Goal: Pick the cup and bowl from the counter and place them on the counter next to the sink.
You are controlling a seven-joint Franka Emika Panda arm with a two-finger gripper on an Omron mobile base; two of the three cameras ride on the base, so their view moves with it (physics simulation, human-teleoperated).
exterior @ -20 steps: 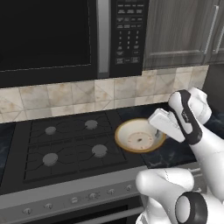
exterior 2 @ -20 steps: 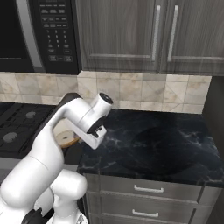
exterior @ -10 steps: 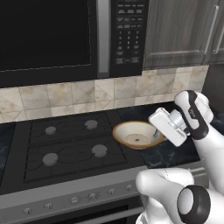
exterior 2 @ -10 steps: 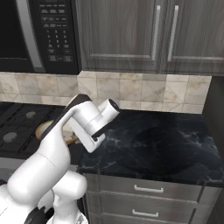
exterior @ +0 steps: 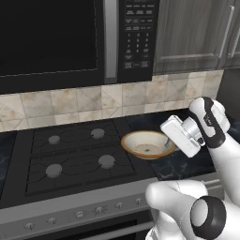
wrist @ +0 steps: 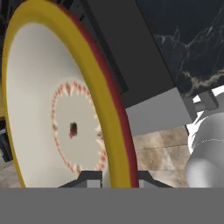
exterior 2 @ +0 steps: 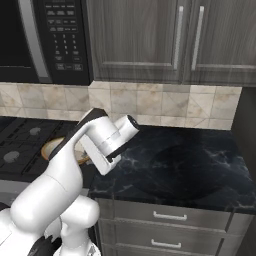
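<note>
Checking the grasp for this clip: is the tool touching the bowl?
Touching. In the hand view the bowl's golden rim runs down between the tool's two fingertips, which close on it from both sides; the left base view shows the hand at the bowl's edge.

Quick count of what's there: one bowl (exterior: 147,143), one microwave (exterior: 75,40), one gas stove (exterior: 77,157) with four burners, and about six knobs I can make out along its front edge. Over on the right base view, two cabinet doors (exterior 2: 177,40) up top, each with one handle, plus two drawers (exterior 2: 170,215) under the counter (exterior 2: 185,165)
</note>
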